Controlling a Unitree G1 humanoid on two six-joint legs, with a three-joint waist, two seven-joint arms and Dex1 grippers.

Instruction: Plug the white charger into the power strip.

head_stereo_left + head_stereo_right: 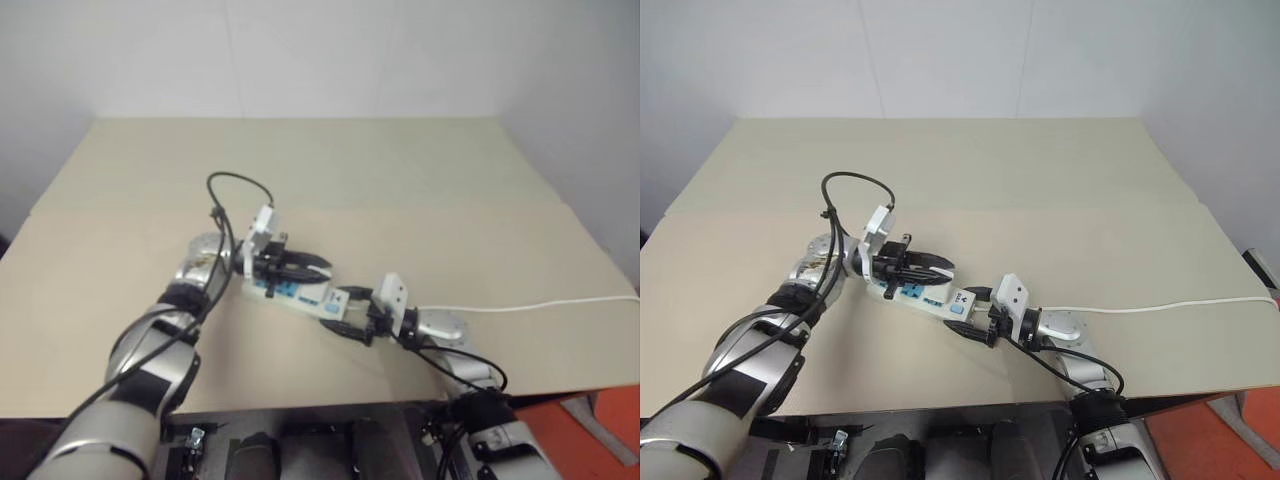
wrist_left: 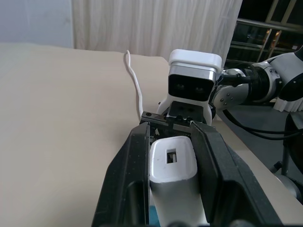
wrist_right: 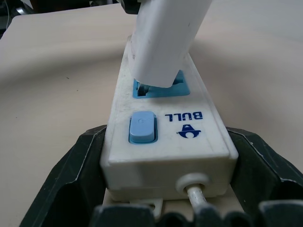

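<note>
Boxy glossy power strip [image 3: 168,137], white charger [image 3: 163,42].

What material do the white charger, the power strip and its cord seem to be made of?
The white charger looks like smooth moulded plastic, slightly glossy, with rounded edges. The power strip also seems hard white plastic with a satin sheen; its blue switch looks like the same plastic, matte. The cord is probably rubbery plastic sheathing, since it lies in soft curves.

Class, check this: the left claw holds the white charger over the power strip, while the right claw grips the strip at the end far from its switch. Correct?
Not quite. In the right wrist view the right claw grips the power strip at its switch end, beside the blue switch and cord exit. The left claw does hold the white charger.
</note>
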